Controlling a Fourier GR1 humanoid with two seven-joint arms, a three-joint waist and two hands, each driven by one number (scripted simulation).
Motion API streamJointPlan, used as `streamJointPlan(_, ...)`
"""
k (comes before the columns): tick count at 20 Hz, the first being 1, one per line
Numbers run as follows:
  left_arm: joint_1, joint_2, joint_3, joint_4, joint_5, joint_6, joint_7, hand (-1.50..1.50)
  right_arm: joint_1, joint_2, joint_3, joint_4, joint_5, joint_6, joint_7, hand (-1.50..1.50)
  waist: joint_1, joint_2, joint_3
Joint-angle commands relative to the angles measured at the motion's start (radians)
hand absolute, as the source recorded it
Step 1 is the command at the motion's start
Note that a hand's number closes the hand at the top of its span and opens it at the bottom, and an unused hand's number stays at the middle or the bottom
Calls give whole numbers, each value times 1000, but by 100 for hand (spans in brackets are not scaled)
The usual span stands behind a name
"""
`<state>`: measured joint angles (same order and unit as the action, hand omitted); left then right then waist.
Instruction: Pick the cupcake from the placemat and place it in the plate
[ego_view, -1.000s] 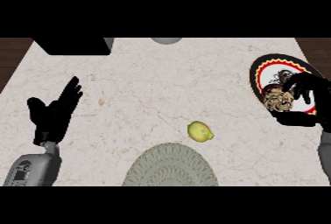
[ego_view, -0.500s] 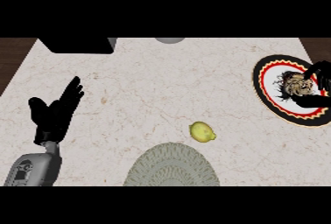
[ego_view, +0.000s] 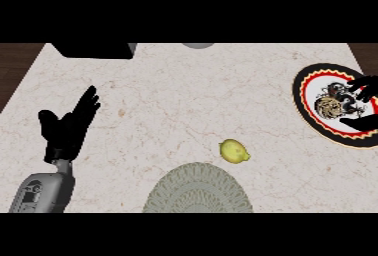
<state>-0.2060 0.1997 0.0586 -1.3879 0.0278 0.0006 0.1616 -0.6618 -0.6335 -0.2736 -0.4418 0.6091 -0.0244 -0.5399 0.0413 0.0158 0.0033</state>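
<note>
Head view: right hand (ego_view: 363, 107) curls around cupcake (ego_view: 329, 105) over plate (ego_view: 308, 100).

A single head view looks steeply down on the pale marbled stone tabletop (ego_view: 192, 100) from the near side, facing the far edge. It takes in the tabletop from left to right, cutting the round grey woven placemat (ego_view: 198, 192) at its near edge.

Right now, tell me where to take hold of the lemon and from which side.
Grip the lemon across its narrower middle, coming straight down from above: it lies on its side on the bare counter, sides free, just clear of the placemat. The left robot hand rests open; the right robot hand curls round the cupcake.
</note>
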Motion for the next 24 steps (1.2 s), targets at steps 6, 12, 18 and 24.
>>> streamJointPlan(6, 9, -10, 4, -8, 5, -2, 5, 0, -61, -36, -92, 127, -78, 10, -320, -150, -4, -1, 1)
streamJointPlan(12, 26, -3, 5, -7, -22, 13, -13, 0, -103, -22, -180, 110, -227, 267, -413, -150, -30, -12, -2)
streamJointPlan(18, 33, 29, 38, -40, 24, -24, 40, 0, -138, -110, -232, 227, -305, 547, -208, -150, -25, -12, -2)
streamJointPlan(24, 46, -3, 0, -51, -9, -10, 17, 0, -121, -181, -245, 257, -335, 668, -204, -150, -8, -2, 1)
